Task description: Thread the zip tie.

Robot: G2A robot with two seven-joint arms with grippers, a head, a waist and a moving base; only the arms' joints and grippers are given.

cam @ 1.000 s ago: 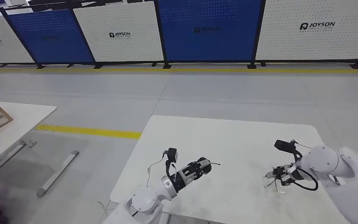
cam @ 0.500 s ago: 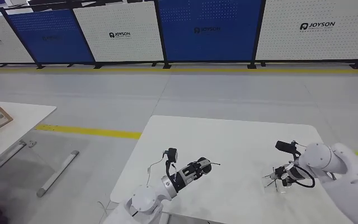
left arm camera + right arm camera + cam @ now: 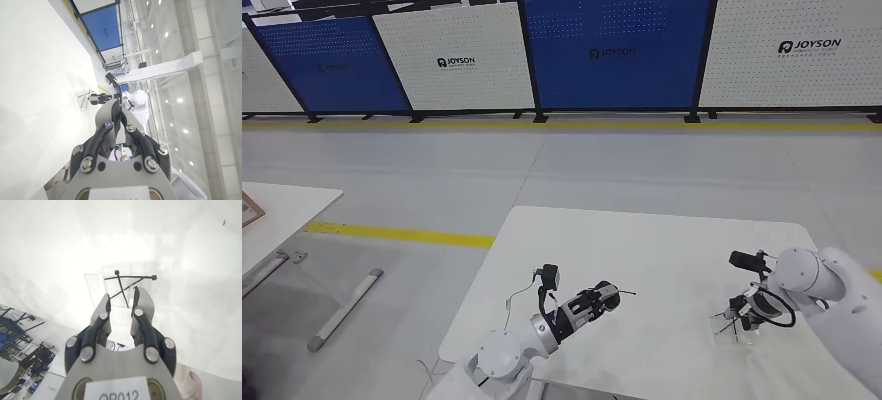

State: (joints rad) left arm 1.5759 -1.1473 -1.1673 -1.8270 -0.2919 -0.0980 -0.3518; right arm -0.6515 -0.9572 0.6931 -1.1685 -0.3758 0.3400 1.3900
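Over the clear tray near the table's near edge, the right hand has kept its place across the last second while the arm behind it has swung. Its white upper link has drawn in toward the table's middle, and the wrist has turned with it. The fingers stand parted to a moderate gap and hold nothing, their tips just short of the zip ties. These are three black strips lying crossed on the tray, with two square heads at the far side. One tie's tail runs into the gap between the fingers. The shift reads as a lining-up of the grasp, not a grasp itself — no tie has been lifted, so threading has not begun on this side. The left hand has not moved: it hangs above the table, well apart from the tray, with its pads pressed together. A thin dark strand juts from its tip in the top view — whether that is a zip tie held there cannot be told.
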